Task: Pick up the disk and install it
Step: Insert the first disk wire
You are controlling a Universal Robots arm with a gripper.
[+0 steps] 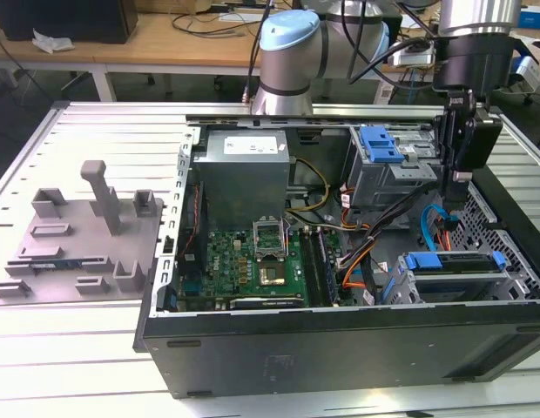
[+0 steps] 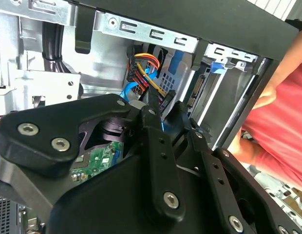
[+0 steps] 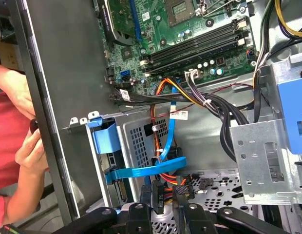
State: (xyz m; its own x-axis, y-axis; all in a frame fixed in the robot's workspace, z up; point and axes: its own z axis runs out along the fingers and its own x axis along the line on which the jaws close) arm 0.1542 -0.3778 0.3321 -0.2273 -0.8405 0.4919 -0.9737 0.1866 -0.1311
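Disk [image 1: 453, 270] in bay [image 1: 408, 289], long axis left-right in exterior view; fingers [image 3: 182, 200] part open around cable connector [image 3: 160, 193].

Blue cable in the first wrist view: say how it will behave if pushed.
The blue cable probably bends easily: it is a thin flat band already curving loosely in front of the metal cage. It looks light, so a push would likely shift it, not the cage. Its ends are hidden, so snagging is possible.
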